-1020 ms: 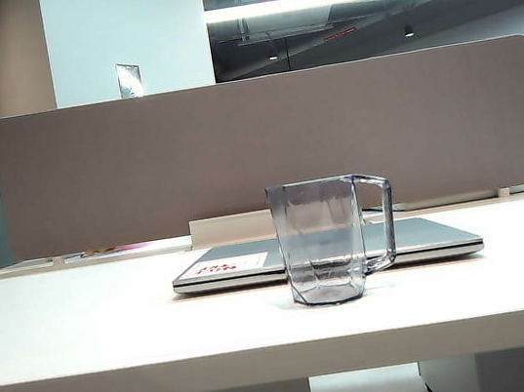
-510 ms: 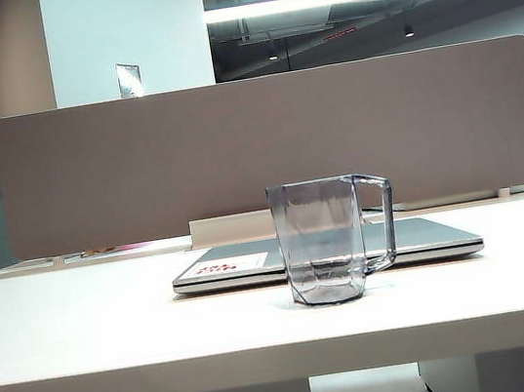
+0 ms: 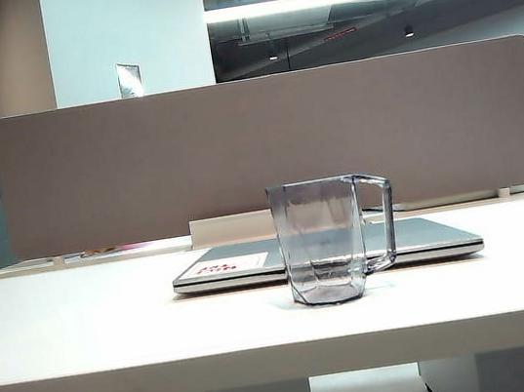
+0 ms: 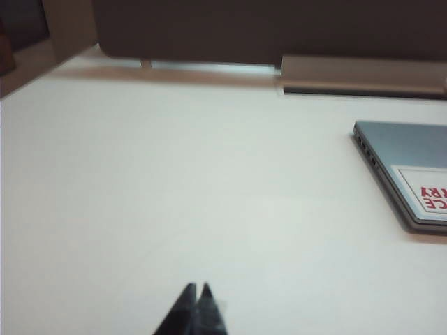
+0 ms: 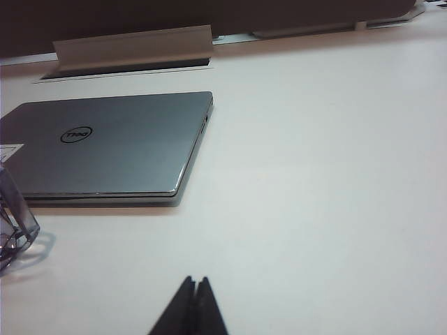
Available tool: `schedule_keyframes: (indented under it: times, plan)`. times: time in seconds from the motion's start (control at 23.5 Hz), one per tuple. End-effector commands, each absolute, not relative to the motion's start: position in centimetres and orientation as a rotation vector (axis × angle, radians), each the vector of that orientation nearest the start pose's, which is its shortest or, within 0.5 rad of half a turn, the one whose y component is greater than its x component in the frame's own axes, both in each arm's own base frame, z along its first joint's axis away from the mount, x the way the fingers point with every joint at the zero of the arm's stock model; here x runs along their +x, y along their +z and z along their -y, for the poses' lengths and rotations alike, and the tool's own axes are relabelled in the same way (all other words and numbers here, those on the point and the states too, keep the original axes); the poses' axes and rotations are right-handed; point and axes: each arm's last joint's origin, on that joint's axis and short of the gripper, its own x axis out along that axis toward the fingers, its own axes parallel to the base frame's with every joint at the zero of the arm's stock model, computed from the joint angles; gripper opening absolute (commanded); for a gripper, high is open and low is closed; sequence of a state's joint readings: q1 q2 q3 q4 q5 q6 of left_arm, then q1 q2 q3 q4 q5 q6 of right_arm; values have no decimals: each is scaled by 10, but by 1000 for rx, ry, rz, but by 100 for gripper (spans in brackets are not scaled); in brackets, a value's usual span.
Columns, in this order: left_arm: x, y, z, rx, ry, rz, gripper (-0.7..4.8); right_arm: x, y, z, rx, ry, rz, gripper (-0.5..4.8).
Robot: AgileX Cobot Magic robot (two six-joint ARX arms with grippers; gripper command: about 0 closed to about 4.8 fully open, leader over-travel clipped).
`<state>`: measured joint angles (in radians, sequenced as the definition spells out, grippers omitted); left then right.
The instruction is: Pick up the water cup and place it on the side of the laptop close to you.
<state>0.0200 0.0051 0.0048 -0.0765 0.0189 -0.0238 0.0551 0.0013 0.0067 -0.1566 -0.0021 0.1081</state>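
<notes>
One broad white table (image 3: 93, 320) carries everything, with one long grey fabric divider panel (image 3: 264, 146) standing along its far edge. One thin silver-grey laptop (image 3: 426, 236) lies closed and flat on it, a white-and-red sticker (image 3: 230, 265) at its corner. One clear blue-grey faceted plastic water cup (image 3: 320, 241) stands upright on the near side of the laptop, just in front of it, handle to the right. Two hands are here: the left hand (image 4: 196, 289) and the right hand (image 5: 195, 282), each with fingers pressed together, holding nothing, low over bare table and well apart from the cup.
</notes>
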Motion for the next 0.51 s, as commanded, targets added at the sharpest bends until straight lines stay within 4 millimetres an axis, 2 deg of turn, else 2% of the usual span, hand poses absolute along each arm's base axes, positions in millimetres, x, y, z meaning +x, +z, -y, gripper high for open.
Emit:
schedule_keyframes:
  times: [0.04,0.51]
  plan:
    - [97,162,-1,-28,-5,-32,-3,96,150,-5,103,50,-149,-5]
    - [97,166,-1,-26,-2,6,-3,96,150,-5,103,50,-149,-5]
